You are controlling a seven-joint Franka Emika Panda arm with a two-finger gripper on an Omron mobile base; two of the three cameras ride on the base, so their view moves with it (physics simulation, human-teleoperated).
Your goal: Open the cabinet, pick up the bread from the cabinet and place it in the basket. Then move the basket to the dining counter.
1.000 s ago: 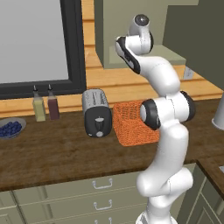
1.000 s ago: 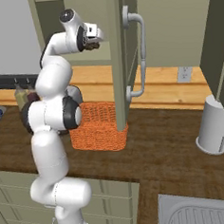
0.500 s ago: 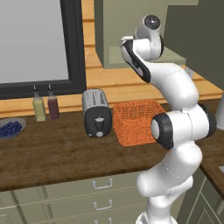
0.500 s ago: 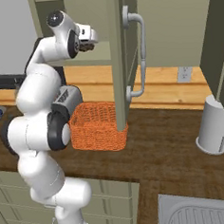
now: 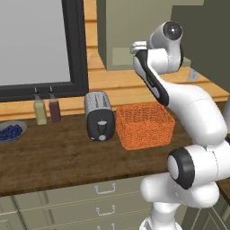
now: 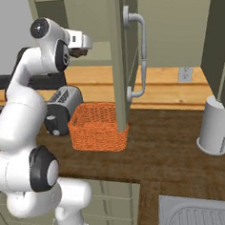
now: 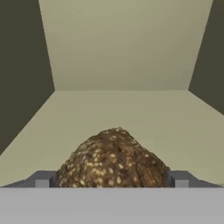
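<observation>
The cabinet (image 6: 120, 47) stands open, its door swung out with the silver bar handle (image 6: 142, 50) facing right. My gripper (image 6: 84, 46) reaches inside over the shelf (image 7: 131, 109). The bread (image 7: 113, 157), a dark brown seeded lump, is held between my two fingertips (image 7: 42, 180). The gripper (image 7: 110, 180) is closed, one finger on each side of the bread. The bread shows as a dark spot (image 6: 80, 53) under the hand. The orange woven basket (image 5: 144, 125) sits on the worktop below the cabinet, right of the toaster. The dining counter is out of view.
A black-and-silver toaster (image 5: 99, 116) stands left of the basket, with two bottles (image 5: 47, 108) and a bowl of blueberries (image 5: 10, 131) further left. The open door edge hangs above the basket (image 6: 99, 127). A white canister (image 6: 214, 131) and a sink (image 6: 203, 213) are to the right.
The arm's elbow and upper links have swung over, away from the window side. The hand has gone a little lower and back toward the cabinet's front. The jaws stay closed around the bread.
</observation>
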